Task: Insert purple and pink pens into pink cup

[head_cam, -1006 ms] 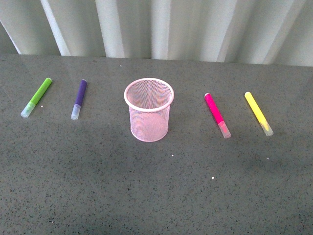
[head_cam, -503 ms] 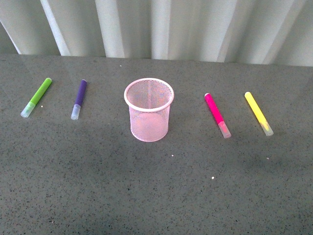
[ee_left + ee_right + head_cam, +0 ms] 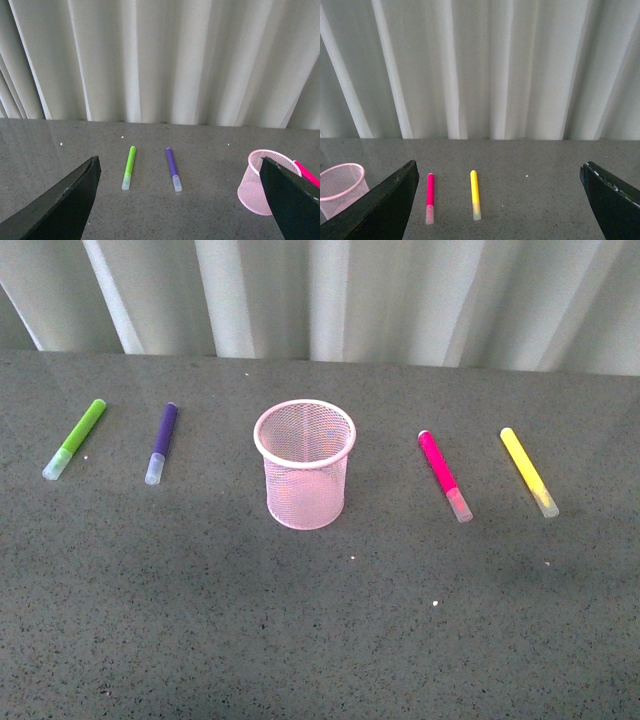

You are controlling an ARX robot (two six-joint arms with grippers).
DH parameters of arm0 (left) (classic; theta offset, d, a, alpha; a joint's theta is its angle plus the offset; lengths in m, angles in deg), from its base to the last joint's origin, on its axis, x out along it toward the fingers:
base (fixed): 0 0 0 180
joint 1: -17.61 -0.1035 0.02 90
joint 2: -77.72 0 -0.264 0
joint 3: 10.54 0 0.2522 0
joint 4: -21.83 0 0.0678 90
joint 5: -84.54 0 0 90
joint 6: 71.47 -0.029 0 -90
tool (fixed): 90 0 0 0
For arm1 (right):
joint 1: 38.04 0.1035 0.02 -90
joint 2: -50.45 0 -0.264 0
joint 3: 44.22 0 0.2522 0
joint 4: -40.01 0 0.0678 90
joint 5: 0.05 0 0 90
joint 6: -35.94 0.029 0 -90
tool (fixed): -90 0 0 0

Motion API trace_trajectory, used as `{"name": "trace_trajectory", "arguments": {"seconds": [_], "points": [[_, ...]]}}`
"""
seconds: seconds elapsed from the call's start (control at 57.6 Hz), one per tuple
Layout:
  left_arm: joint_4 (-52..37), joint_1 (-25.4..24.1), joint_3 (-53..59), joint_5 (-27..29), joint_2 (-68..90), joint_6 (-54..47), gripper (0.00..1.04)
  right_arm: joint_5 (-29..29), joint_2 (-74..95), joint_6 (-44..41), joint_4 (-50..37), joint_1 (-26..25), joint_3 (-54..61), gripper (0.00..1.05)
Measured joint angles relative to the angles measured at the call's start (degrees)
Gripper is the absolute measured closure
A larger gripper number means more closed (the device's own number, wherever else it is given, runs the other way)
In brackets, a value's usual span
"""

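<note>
The pink cup (image 3: pixel 305 478) stands upright and empty in the middle of the grey table. The purple pen (image 3: pixel 161 443) lies to its left, the pink pen (image 3: pixel 443 475) to its right, both flat with clear caps toward me. Neither arm shows in the front view. In the left wrist view my left gripper (image 3: pixel 180 200) is open and empty, well back from the purple pen (image 3: pixel 173 169), with the cup (image 3: pixel 265 181) by one finger. In the right wrist view my right gripper (image 3: pixel 500 202) is open and empty, back from the pink pen (image 3: pixel 429 197); the cup (image 3: pixel 340 187) is at the edge.
A lime green marker (image 3: pixel 75 438) lies at the far left and a yellow marker (image 3: pixel 528 471) at the far right. White pleated curtains (image 3: pixel 320 295) close off the back edge of the table. The near half of the table (image 3: pixel 320 640) is bare.
</note>
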State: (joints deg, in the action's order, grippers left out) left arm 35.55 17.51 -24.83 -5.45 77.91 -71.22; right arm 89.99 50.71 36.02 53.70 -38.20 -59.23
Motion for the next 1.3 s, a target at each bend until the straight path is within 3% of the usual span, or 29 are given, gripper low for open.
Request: {"name": "trace_trajectory", "arguments": {"seconds": [0.243,0.347,0.399,0.572,0.659,0.919,1.301], "points": [[0.00,0.02,0.00,0.00,0.00,0.00,0.07,0.00,0.00,0.00,0.00,0.00,0.00,0.07],[20.44,6.10,-10.45,13.51,14.80,12.66,0.07,0.00,0.00,0.00,0.00,0.00,0.00,0.07],[19.91,6.36,-12.26,12.96,18.71,14.08,0.07,0.00,0.00,0.00,0.00,0.00,0.00,0.07],[-0.48,1.22,-28.09,8.74,44.35,10.64,0.07,0.00,0.00,0.00,0.00,0.00,0.00,0.07],[-3.80,0.57,-37.11,6.16,57.72,9.01,0.07,0.00,0.00,0.00,0.00,0.00,0.00,0.07],[6.16,4.28,-58.86,2.21,89.72,4.72,0.07,0.00,0.00,0.00,0.00,0.00,0.00,0.07],[12.52,8.87,-67.36,3.93,110.53,3.23,0.07,0.00,0.00,0.00,0.00,0.00,0.00,0.07]]}}
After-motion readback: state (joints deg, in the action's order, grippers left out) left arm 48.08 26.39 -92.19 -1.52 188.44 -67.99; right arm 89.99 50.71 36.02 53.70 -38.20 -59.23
